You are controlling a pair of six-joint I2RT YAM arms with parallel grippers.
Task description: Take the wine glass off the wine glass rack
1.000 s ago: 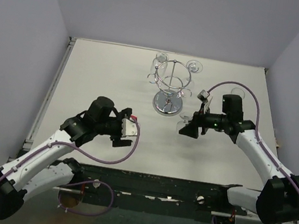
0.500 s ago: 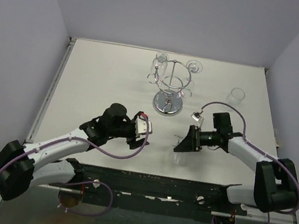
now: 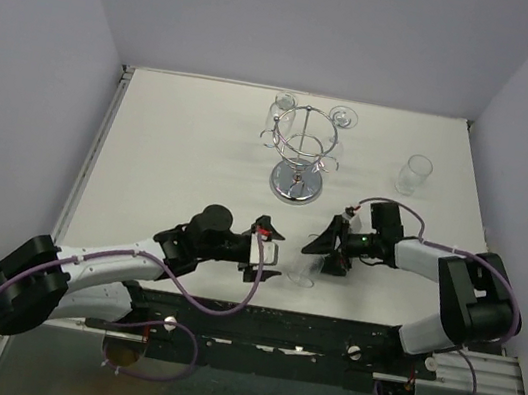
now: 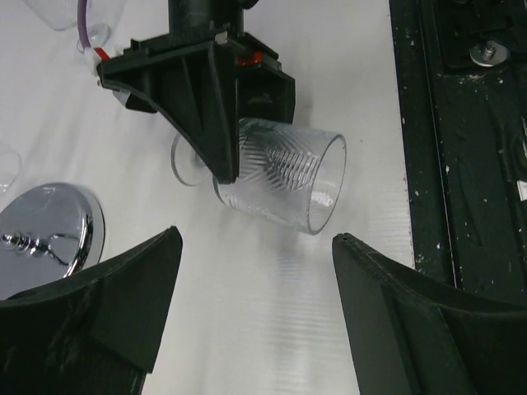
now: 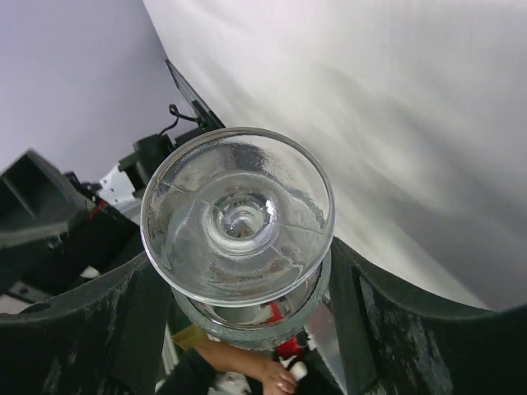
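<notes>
Grips tilted wine glass [image 4: 284, 185] in right gripper [image 3: 324, 251], just ahead of wide-spread left gripper [image 4: 255, 247]; rack [image 3: 294, 184], tumbler [image 3: 413, 174] well beyond; stem hidden.

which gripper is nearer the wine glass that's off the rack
Right. The right gripper is shut on the wine glass, held on its side; the left gripper is open just short of the bowl's rim, not touching.

On my left wrist feed, wine glass [image 4: 284, 185] stem hidden behind the right gripper [image 4: 224, 160], wine glass rack [image 4: 45, 226] base cut by the edge; on my right wrist, the glass's foot hides the bowl; from above, glass barely discernible
</notes>
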